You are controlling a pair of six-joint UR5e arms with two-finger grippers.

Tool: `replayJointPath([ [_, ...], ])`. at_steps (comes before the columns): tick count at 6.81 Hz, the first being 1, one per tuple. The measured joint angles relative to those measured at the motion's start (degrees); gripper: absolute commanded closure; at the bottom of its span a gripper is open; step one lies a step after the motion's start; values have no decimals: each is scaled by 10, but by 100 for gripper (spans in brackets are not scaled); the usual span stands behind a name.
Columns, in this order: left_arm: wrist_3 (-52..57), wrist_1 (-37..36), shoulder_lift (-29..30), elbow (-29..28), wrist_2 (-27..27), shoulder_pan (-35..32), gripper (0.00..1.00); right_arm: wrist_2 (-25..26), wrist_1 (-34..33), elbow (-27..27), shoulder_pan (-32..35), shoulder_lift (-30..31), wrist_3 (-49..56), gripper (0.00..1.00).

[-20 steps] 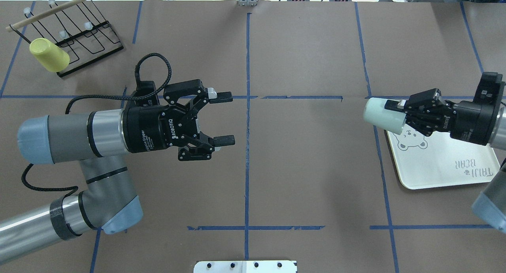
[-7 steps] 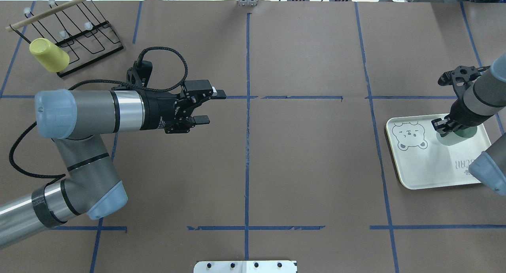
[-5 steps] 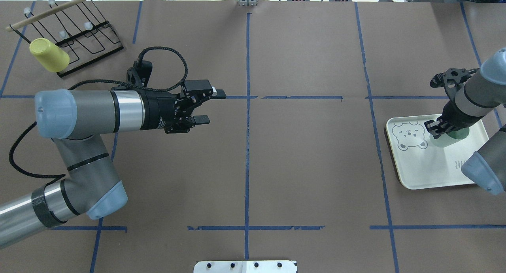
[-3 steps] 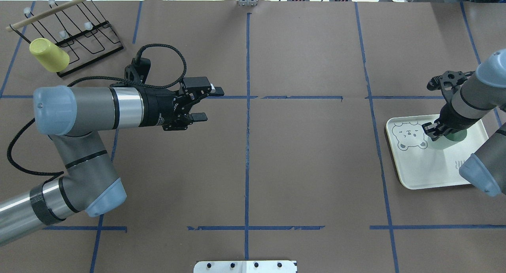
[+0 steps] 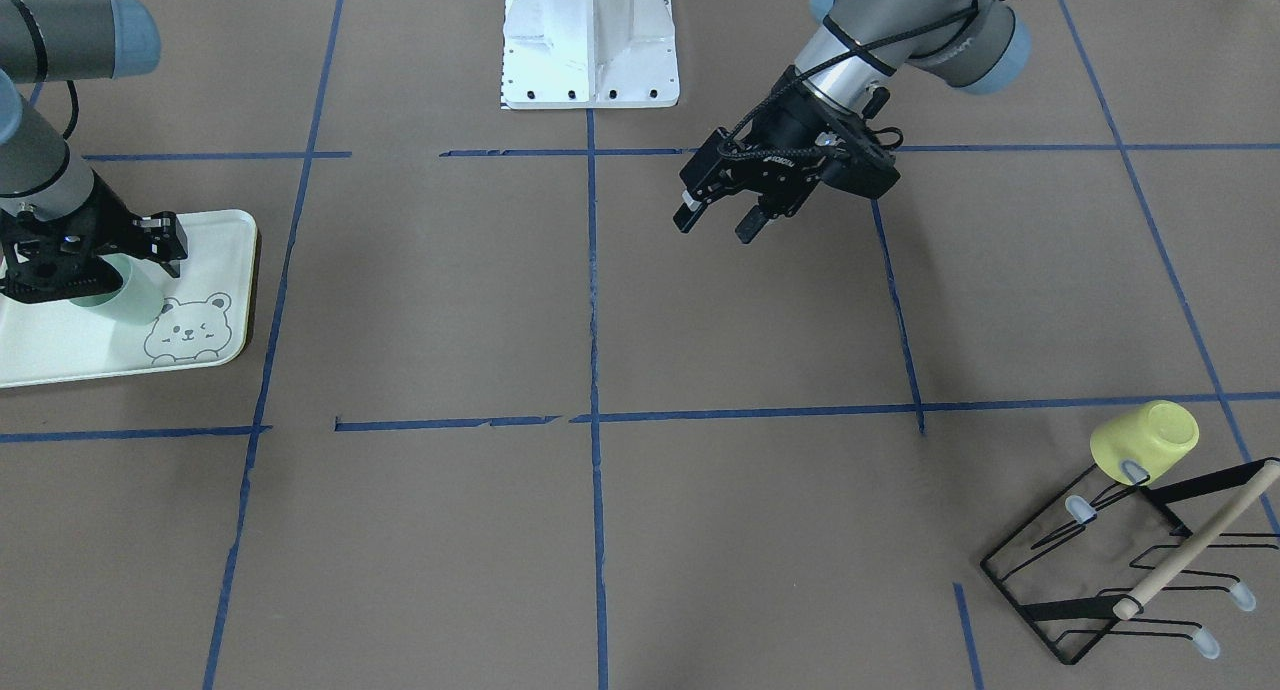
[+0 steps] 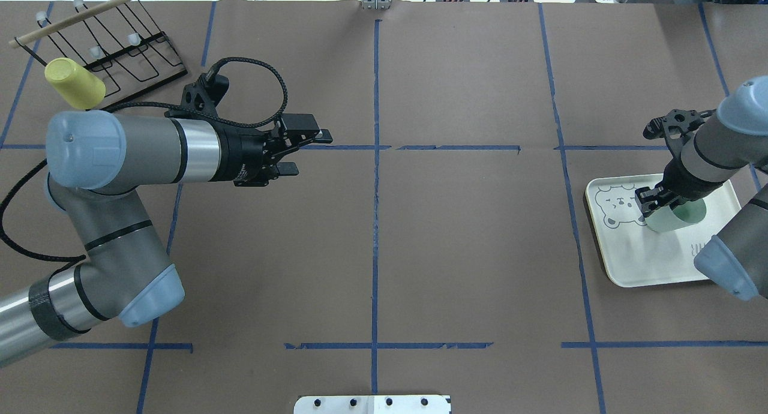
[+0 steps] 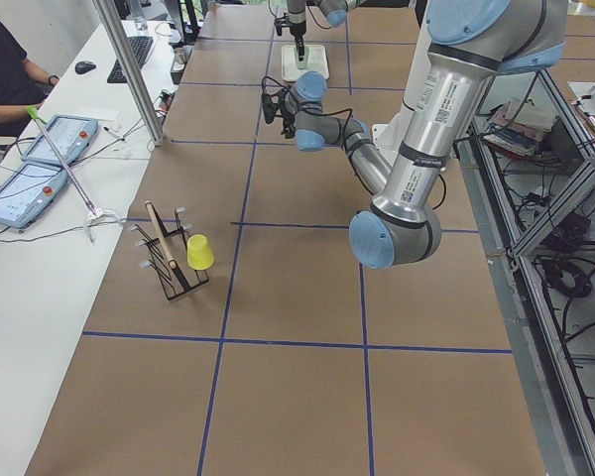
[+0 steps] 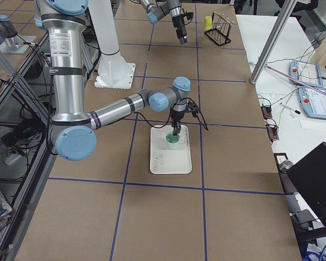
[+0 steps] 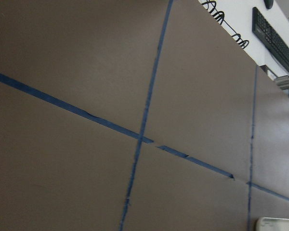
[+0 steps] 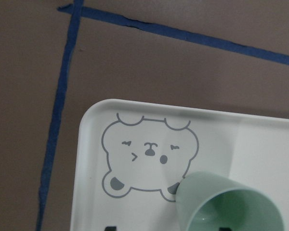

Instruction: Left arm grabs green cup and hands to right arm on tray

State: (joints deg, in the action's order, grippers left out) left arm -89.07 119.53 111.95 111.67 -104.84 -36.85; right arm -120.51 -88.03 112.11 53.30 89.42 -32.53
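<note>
The green cup (image 6: 669,220) is upright, mouth up, over the tray (image 6: 648,264) beside the bear drawing. My right gripper (image 6: 656,204) comes down from above and is opening at the cup's rim, on the side nearest the bear. The cup also shows in the front view (image 5: 125,298) and the right wrist view (image 10: 221,202). I cannot tell whether its base touches the tray. My left gripper (image 6: 309,153) is open and empty, pointing right, above the table left of centre and far from the tray.
A yellow cup (image 6: 73,84) hangs upside down on a black wire rack (image 6: 114,48) at the far left corner. Blue tape lines cross the brown table. The robot's white base plate (image 6: 372,405) sits at the near edge.
My right gripper has turned the green cup upright, brought it down over the tray and kept edging it left. My left arm has drawn back to the left, still open.
</note>
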Motion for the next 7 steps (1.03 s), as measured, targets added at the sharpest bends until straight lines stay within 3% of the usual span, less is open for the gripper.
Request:
replayJointPath([
  [2,178,-182,-54,100,0,-17,0,-11,-19,82,64,34,2,0],
  [5,386,-228,-176,163,-25,-87,0,-94,-50,124,206,65,49,0],
  [7,571,-237,-241,159,-96,-200,0,-153,-51,125,296,121,151,0],
])
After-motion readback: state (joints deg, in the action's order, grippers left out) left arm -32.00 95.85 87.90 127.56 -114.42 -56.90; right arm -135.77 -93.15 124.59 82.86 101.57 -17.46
